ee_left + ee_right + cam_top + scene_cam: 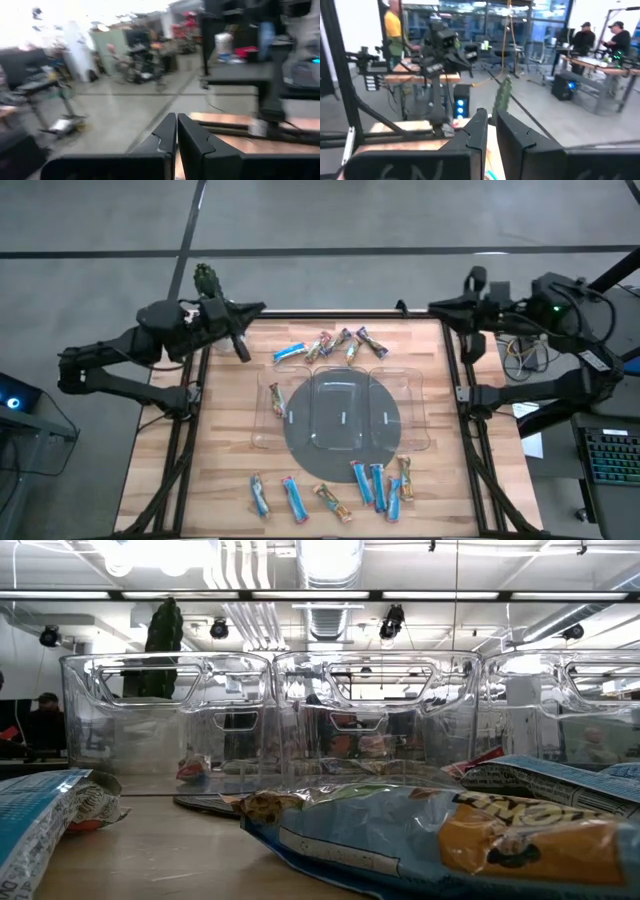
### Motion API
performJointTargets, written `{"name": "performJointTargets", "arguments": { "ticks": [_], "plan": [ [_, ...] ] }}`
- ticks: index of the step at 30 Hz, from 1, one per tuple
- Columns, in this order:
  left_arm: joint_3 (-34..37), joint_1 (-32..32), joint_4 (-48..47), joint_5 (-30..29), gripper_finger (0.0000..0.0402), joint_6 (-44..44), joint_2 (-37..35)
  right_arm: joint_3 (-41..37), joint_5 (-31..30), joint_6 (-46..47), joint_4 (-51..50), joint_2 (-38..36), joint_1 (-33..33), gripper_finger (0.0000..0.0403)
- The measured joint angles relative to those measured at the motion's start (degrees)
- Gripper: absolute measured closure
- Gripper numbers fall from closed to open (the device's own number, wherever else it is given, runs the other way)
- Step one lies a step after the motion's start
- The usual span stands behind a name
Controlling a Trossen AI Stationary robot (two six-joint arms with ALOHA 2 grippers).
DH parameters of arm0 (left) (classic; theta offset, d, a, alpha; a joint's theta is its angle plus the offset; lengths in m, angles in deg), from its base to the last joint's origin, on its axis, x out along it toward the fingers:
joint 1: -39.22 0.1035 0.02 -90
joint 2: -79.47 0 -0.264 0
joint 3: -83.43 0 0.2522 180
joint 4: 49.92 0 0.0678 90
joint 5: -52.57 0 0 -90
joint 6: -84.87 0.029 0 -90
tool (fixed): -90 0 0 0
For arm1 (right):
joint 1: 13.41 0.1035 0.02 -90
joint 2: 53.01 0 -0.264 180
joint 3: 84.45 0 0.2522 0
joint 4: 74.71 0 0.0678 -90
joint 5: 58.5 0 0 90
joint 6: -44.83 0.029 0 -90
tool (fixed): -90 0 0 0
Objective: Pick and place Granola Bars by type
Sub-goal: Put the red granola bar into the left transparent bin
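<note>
Granola Bars (330,345) lay unsorted around the clear tray (412,380) on the desk (220,440); with left claw (243,352) closed empty and right claw (490,131) nearly closed, empty, one bar was best approached opened wide.

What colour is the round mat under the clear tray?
Dark grey mat, seen through the clear tray; best in the high view.

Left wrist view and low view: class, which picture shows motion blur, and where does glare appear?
Left wrist view: the room is smeared by motion blur, left gripper sharper. Low view: ceiling lights glare through the clear tray; the nearest bar looks soft.
</note>
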Motion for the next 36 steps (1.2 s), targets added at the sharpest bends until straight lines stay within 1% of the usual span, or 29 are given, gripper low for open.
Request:
{"name": "performJointTargets", "arguments": {
  "ticks": [2, 4, 8, 11, 15, 18, 21, 24, 27, 30, 33, 36],
  "plan": [
    [-4.1, 0.6, -4.7, 1.4, 0.0402, -2.1, 1.7, -0.6, -1.6, 0.2, -1.6, -1.5, 0.0, 0.0384],
    [-9.3, 1.3, -10.5, 2.4, 0.0402, -2.6, 3.4, -0.7, -1.8, 0.3, -3.8, -2.3, 0.0, 0.0392],
    [-20.5, 2.6, -21.3, 4.7, 0.0402, -2.6, 8.1, -0.7, -2.0, 1.3, -5.5, -3.4, 0.0, 0.0394],
    [-27.5, 4.7, -26.2, 9.2, 0.0402, -2.2, 11.7, -0.7, -2.1, 1.1, -6.9, -4.3, 0.0, 0.0395],
    [-35.1, 8.6, -32.1, 16.3, 0.0402, -3.0, 15.2, -0.7, -2.7, 1.0, -7.1, -5.2, 0.0, 0.0395],
    [-39.5, 12.3, -37.1, 18.5, 0.0402, -3.1, 18.2, -0.7, -3.5, 1.0, -8.0, -5.6, 0.0, 0.0395],
    [-42.4, 16.6, -39.8, 20.9, 0.0402, -3.2, 21.6, -0.7, -3.5, 0.9, -8.0, -5.7, 0.0, 0.0395],
    [-43.9, 19.4, -40.3, 23.3, 0.0402, -4.6, 24.7, -0.7, -3.5, 1.4, -8.0, -5.7, 0.0, 0.0395],
    [-44.5, 21.5, -40.3, 24.2, 0.0401, -5.0, 27.4, -0.7, -3.5, 1.6, -8.0, -5.6, 0.0, 0.0395],
    [-44.5, 22.2, -40.5, 24.3, 0.0400, -4.3, 30.5, -0.7, -3.5, 2.1, -8.0, -5.4, 0.0, 0.0394],
    [-44.3, 22.0, -40.8, 26.3, 0.0382, -3.6, 33.2, -0.7, -3.5, 3.1, -8.0, -5.3, 0.0, 0.0394],
    [-44.5, 22.1, -40.8, 28.2, 0.0348, -3.7, 35.2, -0.7, -3.5, 3.4, -8.5, -5.2, 0.0, 0.0394]
  ]
}}
